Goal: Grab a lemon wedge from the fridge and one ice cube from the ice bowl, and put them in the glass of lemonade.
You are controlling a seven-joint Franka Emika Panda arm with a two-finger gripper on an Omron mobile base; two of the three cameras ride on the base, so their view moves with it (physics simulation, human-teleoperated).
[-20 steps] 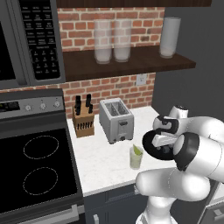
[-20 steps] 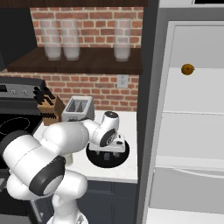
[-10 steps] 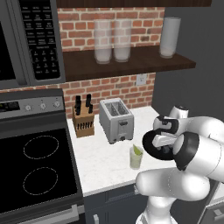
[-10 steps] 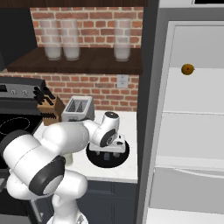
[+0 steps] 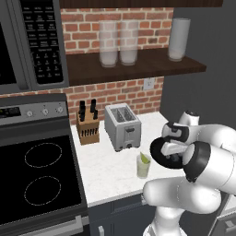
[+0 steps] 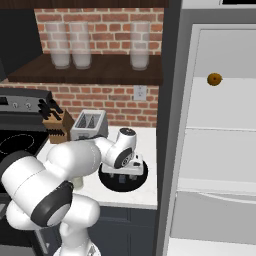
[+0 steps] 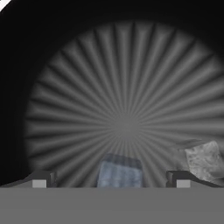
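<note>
Claw [image 7: 111, 183] lowered into black ice bowl [image 6: 111, 181], jaws spread wide and clamped on nothing. In hand view, a pale blue ice cube [image 7: 119, 173] between the two tips, touching neither, one flat face up, edges roughly square to the jaws. A second, greyer cube [image 7: 203, 161] off to the right, beyond the right-hand tip, turned at a slant. Bowl floor ribbed in a fan of grey rays from its centre.

Bowl flat on white speckled counter [image 5: 110, 168], close to its right end, hard by the fridge [image 6: 220, 145]. Glass of lemonade [image 5: 143, 165] upright on the counter, just left of the bowl and in front of the toaster [image 5: 121, 126]; lemon wedge [image 5: 145, 157] at its rim, long axis tilted, upper end leaning left.

Fridge standing open, pale shelves across, drawer below; a small orange-brown ball [image 6: 214, 79] on the top shelf.

Steel toaster near the brick back wall, slots up. Wooden knife block [image 5: 87, 127] to its left, dark handles pointing up. Black stove top [image 5: 34, 175] further left, with a microwave [image 5: 32, 44] above it. Dark wooden shelf [image 5: 138, 67] over the counter carrying two frosted glasses [image 5: 109, 44] side by side and a tall grey cylinder [image 5: 179, 39] at the right end.
</note>
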